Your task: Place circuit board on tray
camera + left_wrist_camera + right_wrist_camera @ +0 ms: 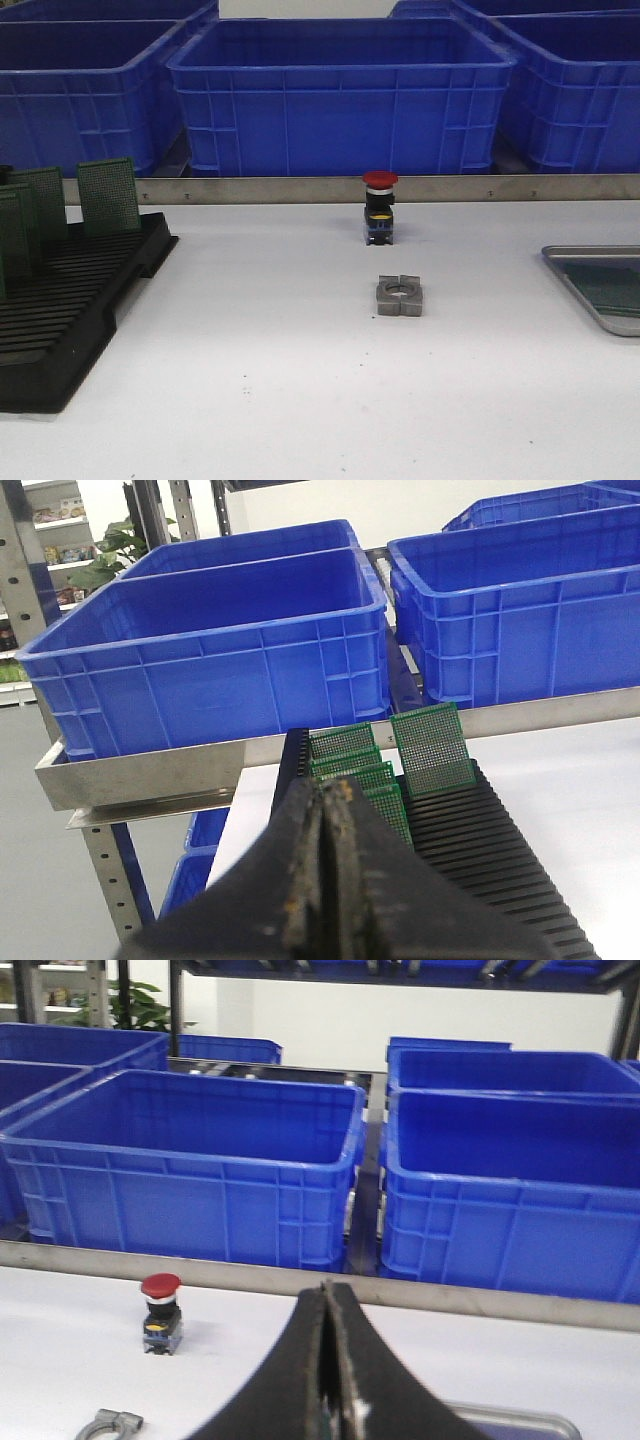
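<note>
Several green circuit boards (108,195) stand upright in the slots of a black rack (70,310) at the table's left. In the left wrist view the boards (432,748) are just beyond my left gripper (333,785), which is shut with nothing between its fingers. The silver tray (590,250) lies at the right edge, partly cut off; its ribbed floor looks dark greenish. My right gripper (327,1285) is shut and holds nothing I can make out, with the tray's rim (520,1422) well below it. Neither gripper shows in the front view.
A red-capped push button (380,207) stands mid-table at the back, with a grey metal clamp piece (400,296) in front of it. Big blue crates (340,95) line a metal ledge behind the table.
</note>
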Action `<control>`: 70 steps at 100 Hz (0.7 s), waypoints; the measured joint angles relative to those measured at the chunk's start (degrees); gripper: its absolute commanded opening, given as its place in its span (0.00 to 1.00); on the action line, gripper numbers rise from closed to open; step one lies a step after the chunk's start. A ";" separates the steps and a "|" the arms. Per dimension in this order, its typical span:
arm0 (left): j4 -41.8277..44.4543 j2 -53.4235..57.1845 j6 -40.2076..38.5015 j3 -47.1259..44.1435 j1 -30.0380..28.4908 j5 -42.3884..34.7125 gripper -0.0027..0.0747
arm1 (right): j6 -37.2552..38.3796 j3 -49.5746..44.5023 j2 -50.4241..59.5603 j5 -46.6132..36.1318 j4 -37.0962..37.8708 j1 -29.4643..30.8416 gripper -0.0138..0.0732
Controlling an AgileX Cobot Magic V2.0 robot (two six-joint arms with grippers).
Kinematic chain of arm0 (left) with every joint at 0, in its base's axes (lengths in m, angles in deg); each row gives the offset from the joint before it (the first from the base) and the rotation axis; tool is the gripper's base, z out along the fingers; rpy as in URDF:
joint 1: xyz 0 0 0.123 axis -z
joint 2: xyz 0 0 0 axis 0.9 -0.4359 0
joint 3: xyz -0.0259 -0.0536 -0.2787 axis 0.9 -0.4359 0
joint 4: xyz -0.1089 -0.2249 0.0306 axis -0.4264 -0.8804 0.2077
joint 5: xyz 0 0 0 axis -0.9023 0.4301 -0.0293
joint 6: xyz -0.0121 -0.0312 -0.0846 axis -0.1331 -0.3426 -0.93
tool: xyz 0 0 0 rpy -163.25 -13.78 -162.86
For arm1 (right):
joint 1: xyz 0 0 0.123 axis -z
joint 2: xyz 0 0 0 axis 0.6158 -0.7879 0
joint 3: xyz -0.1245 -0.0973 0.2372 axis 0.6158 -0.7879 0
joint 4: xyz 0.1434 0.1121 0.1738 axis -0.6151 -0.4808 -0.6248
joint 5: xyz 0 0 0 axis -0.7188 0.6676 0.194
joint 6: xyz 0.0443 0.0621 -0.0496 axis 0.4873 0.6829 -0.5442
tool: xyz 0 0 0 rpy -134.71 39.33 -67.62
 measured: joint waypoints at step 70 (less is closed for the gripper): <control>0.00 0.00 0.00 0.00 0.00 0.00 0.01 | 16.43 -11.98 10.84 -2.48 12.98 3.48 0.08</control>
